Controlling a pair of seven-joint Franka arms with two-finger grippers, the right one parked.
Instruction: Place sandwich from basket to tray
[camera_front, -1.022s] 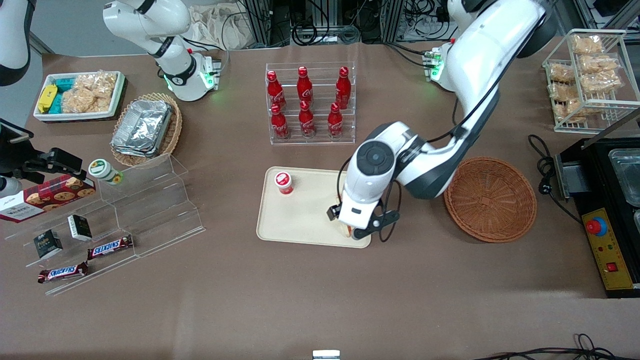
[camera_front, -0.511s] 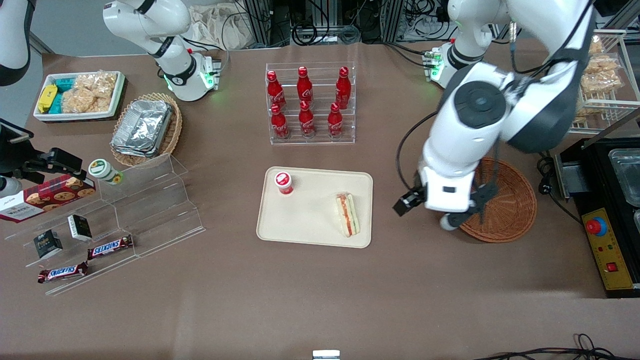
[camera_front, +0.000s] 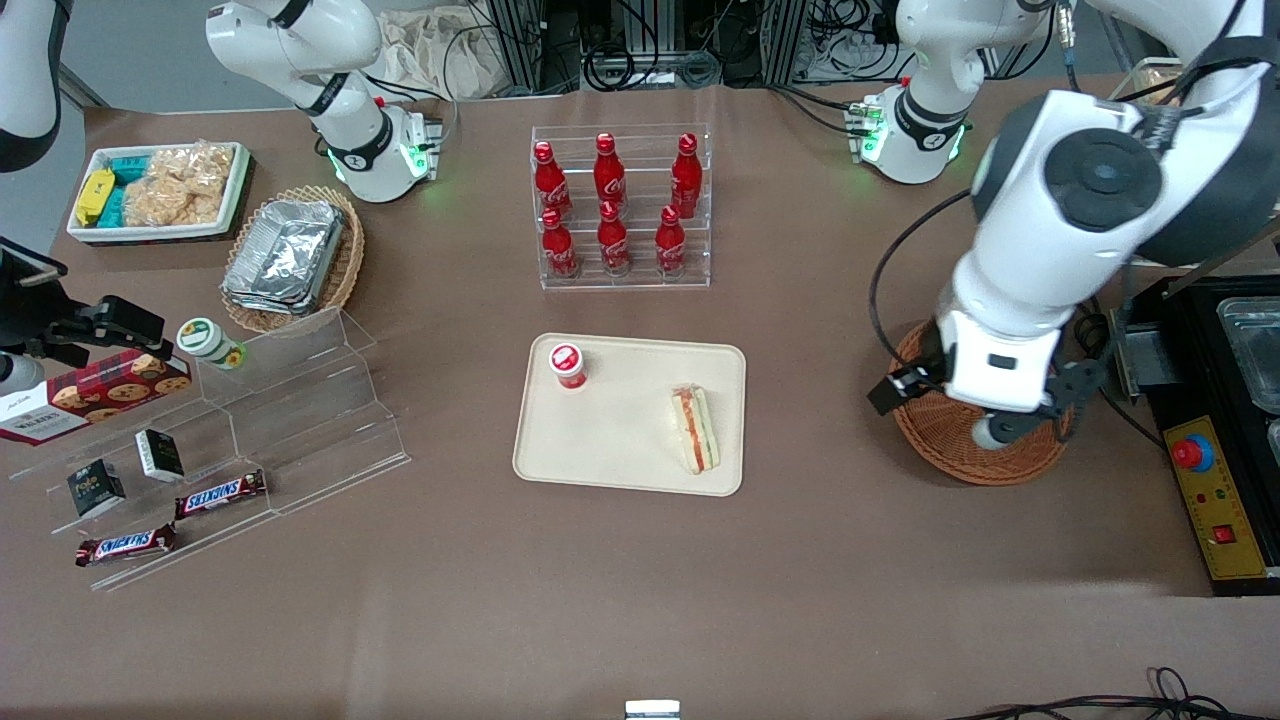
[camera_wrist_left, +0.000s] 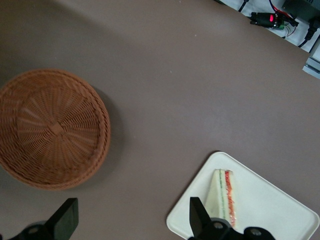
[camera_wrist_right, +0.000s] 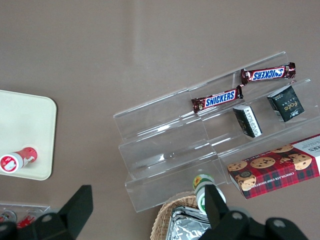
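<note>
Sandwich (camera_front: 696, 429) is flat on the tray (camera_front: 620, 455), near the tray edge toward the working arm's end, filling stripes visible. Also seen in wrist cam: sandwich (camera_wrist_left: 225, 195) on tray corner (camera_wrist_left: 280, 210), not touching anything else. Small red-capped bottle (camera_front: 567, 365) stands on the tray too, well apart from the sandwich.

Gripper (camera_front: 985, 430) is up above the wicker basket (camera_front: 940, 450), well apart from the tray. Fingers (camera_wrist_left: 64, 218) spread wide, nothing between them. Basket (camera_wrist_left: 50, 127) interior shows just bare weave.

Rest of table: rack w/ six red cola bottles (camera_front: 612, 210) farther from front cam than the tray; acrylic step shelf w/ Snickers bars (camera_front: 220, 493) toward parked arm's end.
</note>
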